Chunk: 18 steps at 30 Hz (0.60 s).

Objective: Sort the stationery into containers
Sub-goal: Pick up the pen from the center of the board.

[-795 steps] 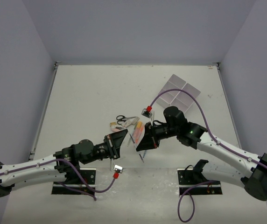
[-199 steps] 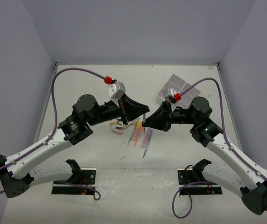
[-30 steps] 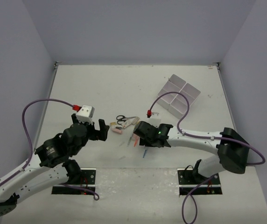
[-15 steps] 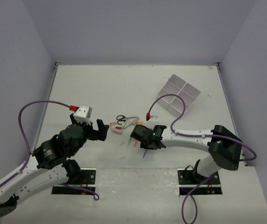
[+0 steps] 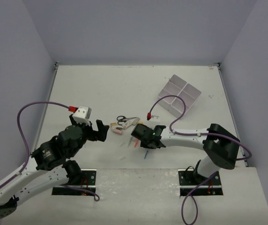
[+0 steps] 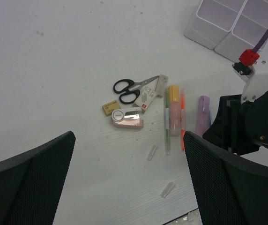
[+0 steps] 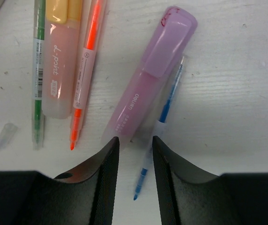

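Note:
The stationery lies in a loose pile mid-table: black-handled scissors (image 6: 133,89), a pink correction tape, a green pen (image 7: 39,70), a pink marker with an orange cap (image 7: 61,61), an orange pen (image 7: 85,75), a purple marker (image 7: 148,89) and a blue pen (image 7: 164,117). My right gripper (image 7: 134,140) hangs low over the near ends of the purple marker and the blue pen. Its jaws are partly open, and the blue pen lies between them. My left gripper (image 6: 128,136) stands wide open and empty, left of the pile. The white four-compartment container (image 5: 180,96) sits at the far right.
Two clear pen caps (image 6: 152,152) (image 6: 167,189) lie loose near the pile, and a small yellow eraser (image 6: 111,107) lies beside the scissors. The table's near edge runs just below the caps. The right arm's purple cable (image 5: 171,123) loops between the pile and the container.
The right gripper's jaws have opened partway and it has shifted slightly left over the purple marker and blue pen. The left arm has moved left and opened its gripper wide.

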Available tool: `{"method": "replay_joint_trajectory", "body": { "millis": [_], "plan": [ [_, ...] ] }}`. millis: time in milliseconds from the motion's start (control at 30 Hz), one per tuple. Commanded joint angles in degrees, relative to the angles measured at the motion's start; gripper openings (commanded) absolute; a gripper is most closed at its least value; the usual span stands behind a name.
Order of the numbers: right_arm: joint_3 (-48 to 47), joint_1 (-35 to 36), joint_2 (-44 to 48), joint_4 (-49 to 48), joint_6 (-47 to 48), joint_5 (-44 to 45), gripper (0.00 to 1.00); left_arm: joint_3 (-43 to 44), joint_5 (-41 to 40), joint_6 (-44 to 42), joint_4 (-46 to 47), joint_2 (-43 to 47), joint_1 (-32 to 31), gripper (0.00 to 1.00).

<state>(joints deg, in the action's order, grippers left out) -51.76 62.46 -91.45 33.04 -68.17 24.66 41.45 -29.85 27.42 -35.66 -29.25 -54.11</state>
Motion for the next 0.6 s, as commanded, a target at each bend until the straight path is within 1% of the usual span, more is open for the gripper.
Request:
{"method": "replay_joint_trajectory", "body": {
  "millis": [0, 133, 300, 433, 567],
  "plan": [
    [3.1, -0.8, -2.4, -2.5, -1.6, -0.2, 0.36, -0.3, -0.6, -0.4, 1.7, 0.3, -0.4, 1.0],
    [3.9, -0.8, -1.9, -2.5, -2.2, -0.7, 0.35, -0.2, -0.5, -0.3, 1.7, 0.2, -0.4, 1.0],
    [4.4, -0.7, 1.8, -1.1, -2.1, 1.0, 0.37, -0.2, -0.4, -0.4, 1.7, -0.1, -0.4, 1.0],
    [1.7, -0.8, 5.3, 4.0, -0.5, 3.8, 0.37, -0.2, -0.3, -0.4, 1.8, -0.4, -0.5, 1.0],
    [1.7, -1.2, 10.6, 5.4, 0.9, 5.7, 0.38, -0.2, -0.3, -0.4, 1.9, -0.4, -0.5, 1.0]
  ]
}}
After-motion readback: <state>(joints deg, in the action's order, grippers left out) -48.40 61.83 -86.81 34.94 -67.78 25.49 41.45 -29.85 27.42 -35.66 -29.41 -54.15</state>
